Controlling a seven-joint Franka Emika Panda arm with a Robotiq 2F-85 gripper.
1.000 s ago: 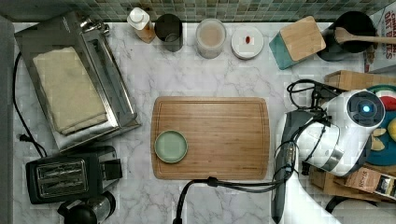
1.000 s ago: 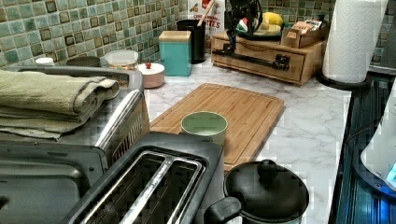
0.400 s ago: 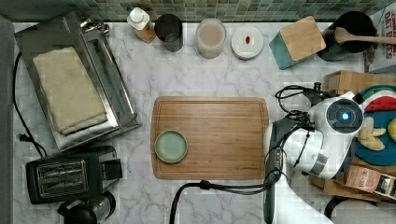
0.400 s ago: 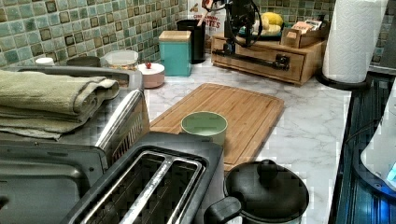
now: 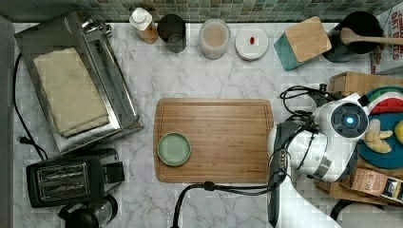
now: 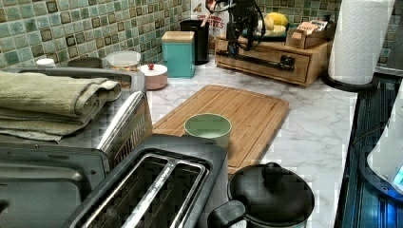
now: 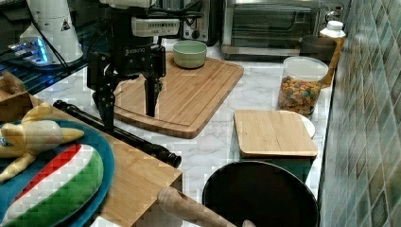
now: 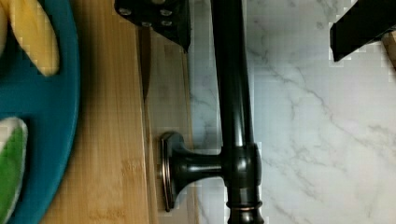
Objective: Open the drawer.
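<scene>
drawer (image 6: 266, 64): light wood | handle (image 8: 232, 93): black, perhaps bronze-tinged | counter (image 8: 317, 130): white-grey marble

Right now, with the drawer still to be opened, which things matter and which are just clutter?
In play:
drawer
black bar handle
gripper, fingers open either side of the handle

Lying about:
cutting board
green bowl
teal block
toaster
paper towel roll

marble counter (image 5: 214, 76), cutting board (image 5: 223, 137), toaster (image 5: 71, 178), drawer unit (image 6: 266, 59)

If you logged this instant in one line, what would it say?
phase: approach | gripper: open, fingers straddling handle, not closed on it | drawer: shut | cutting board: untouched
</scene>
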